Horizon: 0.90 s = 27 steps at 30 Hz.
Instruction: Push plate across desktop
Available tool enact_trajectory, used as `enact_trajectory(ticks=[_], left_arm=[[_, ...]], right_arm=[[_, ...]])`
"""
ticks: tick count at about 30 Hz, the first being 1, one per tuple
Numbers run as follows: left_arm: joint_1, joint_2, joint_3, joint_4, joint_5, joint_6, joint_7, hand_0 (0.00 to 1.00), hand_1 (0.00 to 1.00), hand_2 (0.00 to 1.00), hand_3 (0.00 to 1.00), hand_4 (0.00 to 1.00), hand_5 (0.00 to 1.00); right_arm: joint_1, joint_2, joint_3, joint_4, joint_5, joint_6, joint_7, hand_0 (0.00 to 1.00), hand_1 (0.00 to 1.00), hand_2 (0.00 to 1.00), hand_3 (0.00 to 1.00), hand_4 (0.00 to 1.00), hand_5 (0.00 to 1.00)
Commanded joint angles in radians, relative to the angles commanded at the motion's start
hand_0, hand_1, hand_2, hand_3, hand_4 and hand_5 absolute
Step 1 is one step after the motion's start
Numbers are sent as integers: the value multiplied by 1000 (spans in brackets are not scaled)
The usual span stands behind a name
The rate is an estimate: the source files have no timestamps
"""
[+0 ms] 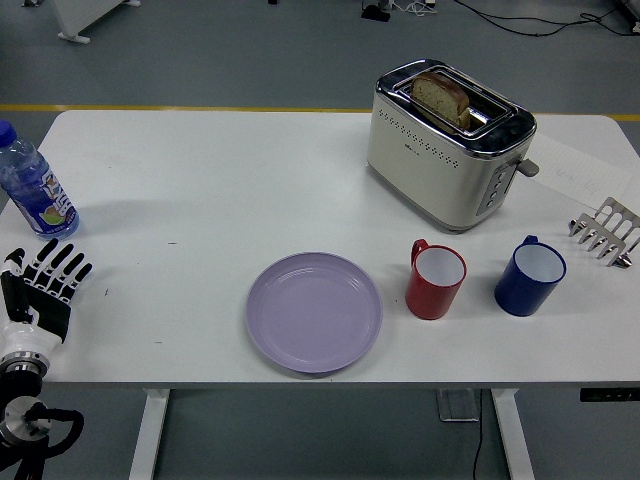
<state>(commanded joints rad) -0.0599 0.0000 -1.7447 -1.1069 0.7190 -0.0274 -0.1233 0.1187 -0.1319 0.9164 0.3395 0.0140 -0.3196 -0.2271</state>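
I see the left hand (45, 285) spread and empty at the tabletop (200, 180) edge. The plate (314, 312) sits near-centre; pushed rightward, it risks striking the red mug (436, 281).

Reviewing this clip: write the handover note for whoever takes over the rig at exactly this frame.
Left hand: fingers spread, holding nothing, at the table's left edge, just near of the water bottle. Right hand: out of view.
Purple plate: empty, near the front edge around the middle of the white table, untouched. Red mug is close on its right, blue mug beyond that. Toaster with bread and a metal rack sit farther back and right.
Done: nothing visible; no contact with the plate.
Left: bring the hand to the plate and push it across the desktop, probably minding the red mug.
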Motion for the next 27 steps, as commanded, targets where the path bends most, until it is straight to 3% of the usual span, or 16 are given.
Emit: enact_trajectory(ticks=[27], left_arm=[[0,0,6,-30,-1,-1,1,615,647,645,637,557,997]], right_arm=[[1,-1,-1,0,3,0,1,539,529,624,650,476,578]])
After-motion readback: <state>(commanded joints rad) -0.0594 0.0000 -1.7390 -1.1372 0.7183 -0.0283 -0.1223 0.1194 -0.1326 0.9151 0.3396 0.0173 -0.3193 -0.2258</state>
